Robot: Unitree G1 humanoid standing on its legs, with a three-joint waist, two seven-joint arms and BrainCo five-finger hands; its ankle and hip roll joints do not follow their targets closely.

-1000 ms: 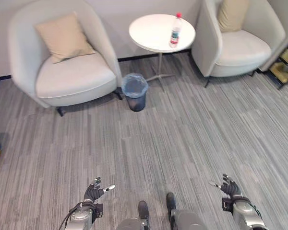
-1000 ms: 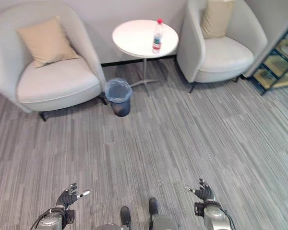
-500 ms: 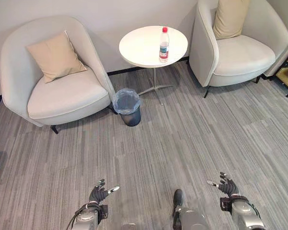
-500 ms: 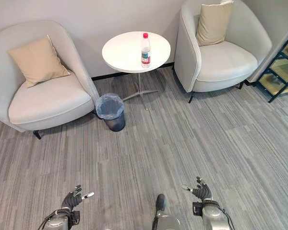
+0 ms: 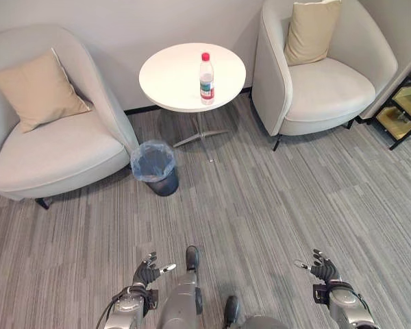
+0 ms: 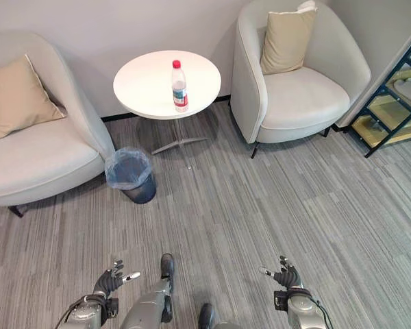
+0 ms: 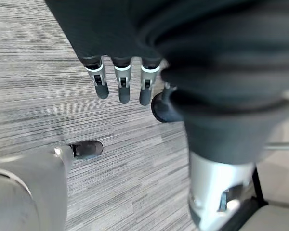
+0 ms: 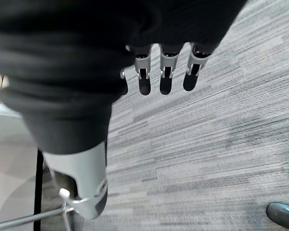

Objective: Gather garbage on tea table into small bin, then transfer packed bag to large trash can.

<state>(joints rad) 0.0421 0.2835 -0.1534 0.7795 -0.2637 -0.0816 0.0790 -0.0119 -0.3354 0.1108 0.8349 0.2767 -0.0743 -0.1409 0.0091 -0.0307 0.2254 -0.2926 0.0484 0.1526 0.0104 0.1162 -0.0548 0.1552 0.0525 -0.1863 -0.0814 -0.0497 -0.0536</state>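
Your inventory, item by item.

Bench [image 5: 171,79]: round, white, on a thin metal stand, at the far side of the room against the wall, between two armchairs.

Bottle [image 5: 205,79]: clear plastic with a red cap and a printed label, standing upright on the bench, right of its middle. It is the one piece of garbage you can see on the bench; whether it holds any liquid is hard to tell from here.

Small bin [image 5: 155,167]: dark, lined with a pale blue bag, standing on the floor just near and left of the bench, beside the left armchair's corner. You cannot make out anything inside it.

Left armchair [image 5: 48,151]: pale grey, far left, with a tan cushion [image 5: 35,89] leaning against its back.

Right armchair [image 5: 322,89]: pale grey, far right, with a second tan cushion [image 5: 312,31] propped upright in its back.

Shelf [image 6: 390,103]: dark metal frame at the far right edge, past the right armchair.

Floor [image 5: 260,185]: grey striped carpet.

Left hand [image 5: 148,271]: low at the near left, above the carpet, well apart from bench and bin. Fingers straight and spread, holding nothing.

Right hand [image 5: 322,267]: low at the near right, above the carpet. Fingers straight and relaxed, holding nothing.
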